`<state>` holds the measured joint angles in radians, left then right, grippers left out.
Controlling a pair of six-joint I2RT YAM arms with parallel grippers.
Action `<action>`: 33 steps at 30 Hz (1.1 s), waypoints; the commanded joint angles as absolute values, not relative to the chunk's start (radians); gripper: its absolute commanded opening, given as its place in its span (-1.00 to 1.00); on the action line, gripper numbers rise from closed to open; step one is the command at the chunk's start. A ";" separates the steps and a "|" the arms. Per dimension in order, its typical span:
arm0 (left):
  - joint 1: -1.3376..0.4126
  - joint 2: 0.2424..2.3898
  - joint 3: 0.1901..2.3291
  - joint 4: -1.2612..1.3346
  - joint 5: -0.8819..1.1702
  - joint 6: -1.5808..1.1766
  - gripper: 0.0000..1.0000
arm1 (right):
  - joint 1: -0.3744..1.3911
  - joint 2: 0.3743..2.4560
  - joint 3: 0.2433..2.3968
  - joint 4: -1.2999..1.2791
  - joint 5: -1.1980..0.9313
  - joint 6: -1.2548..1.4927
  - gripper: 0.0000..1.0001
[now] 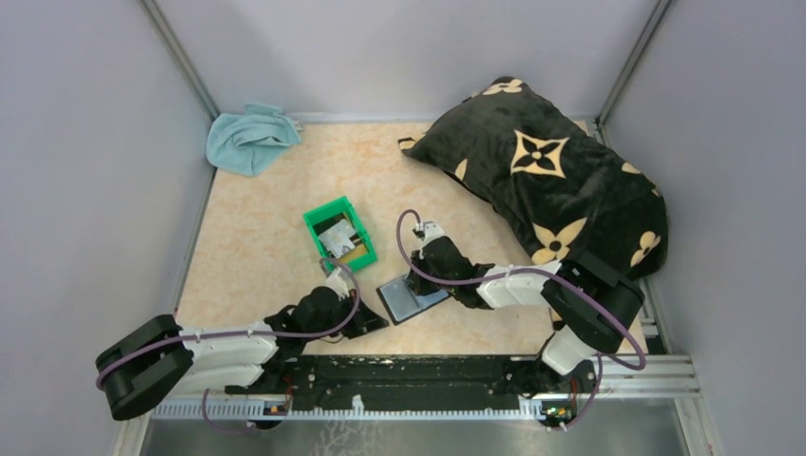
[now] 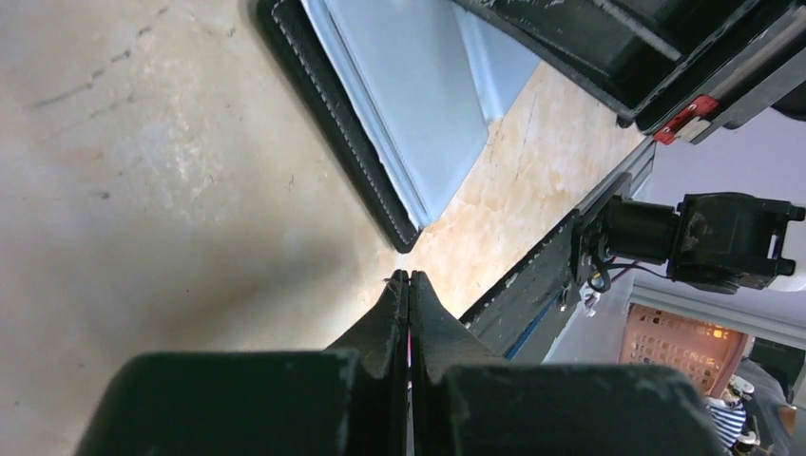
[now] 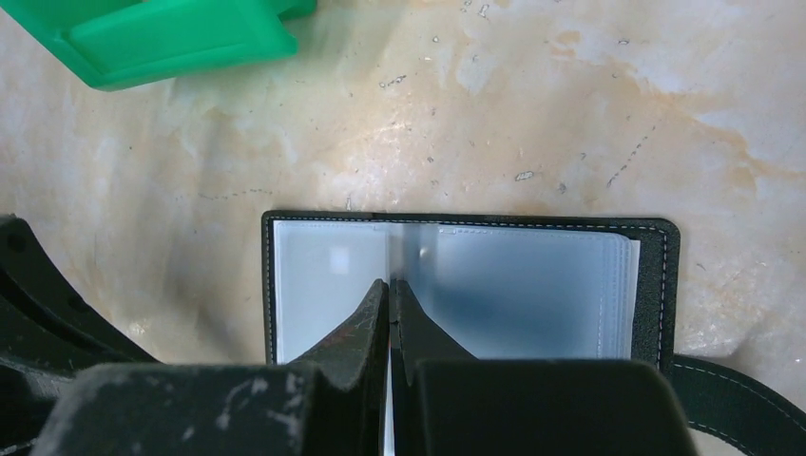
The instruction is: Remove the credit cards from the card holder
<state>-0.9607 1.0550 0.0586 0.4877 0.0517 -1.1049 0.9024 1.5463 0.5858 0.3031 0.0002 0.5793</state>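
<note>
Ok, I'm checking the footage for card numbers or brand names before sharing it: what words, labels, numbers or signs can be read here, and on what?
No text is readable in any view.
The cards in the green bin: pale and tan markings, too small to read.
The red tag on an arm: blurred, unreadable.
The pillow: tan flower motifs, no letters.
The card holder: blank sleeves showing.

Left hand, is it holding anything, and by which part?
Nothing that shows. The left hand is shut with nothing between its fingers, its tips just short of the holder's corner.
</note>
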 commanded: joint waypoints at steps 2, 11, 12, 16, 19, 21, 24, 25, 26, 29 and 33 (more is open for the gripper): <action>-1.013 1.032 0.066 0.469 0.007 -1.151 -1.00 | 0.910 1.554 0.642 0.328 0.018 0.567 -1.00; -1.128 1.313 0.199 0.642 0.035 -1.174 -1.00 | 0.904 1.554 0.649 0.326 0.004 0.555 -1.00; -1.128 1.352 0.203 0.669 0.041 -1.177 -1.00 | 0.904 1.547 0.648 0.320 0.005 0.555 -1.00; -1.115 1.441 0.192 0.745 0.044 -1.193 -1.00 | 0.899 1.500 0.634 0.298 0.015 0.546 -1.00; -1.103 1.454 0.172 0.751 0.045 -1.197 -1.00 | 0.898 1.456 0.617 0.279 0.028 0.528 -1.00; -1.093 1.457 0.162 0.739 0.037 -1.197 -1.00 | 0.896 1.434 0.610 0.265 0.031 0.517 -1.00; -1.071 1.453 0.147 0.731 0.023 -1.197 -1.00 | 0.894 1.402 0.601 0.244 0.040 0.506 -1.00; -1.062 1.448 0.142 0.728 0.024 -1.195 -1.00 | 0.895 1.392 0.597 0.243 0.044 0.504 -1.00; -1.054 1.443 0.138 0.726 0.026 -1.192 -1.00 | 0.892 1.385 0.592 0.248 0.049 0.501 -1.00; -1.042 1.427 0.138 0.702 0.031 -1.183 -1.00 | 0.848 1.405 0.610 0.246 0.033 0.495 -1.00; -1.039 1.403 0.143 0.659 0.033 -1.172 -1.00 | 0.775 1.467 0.659 0.261 0.021 0.468 -1.00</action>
<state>-1.0462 1.4261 0.1562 0.7223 0.0429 -1.1988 0.8349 1.4231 0.6014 0.2314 0.0154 0.5106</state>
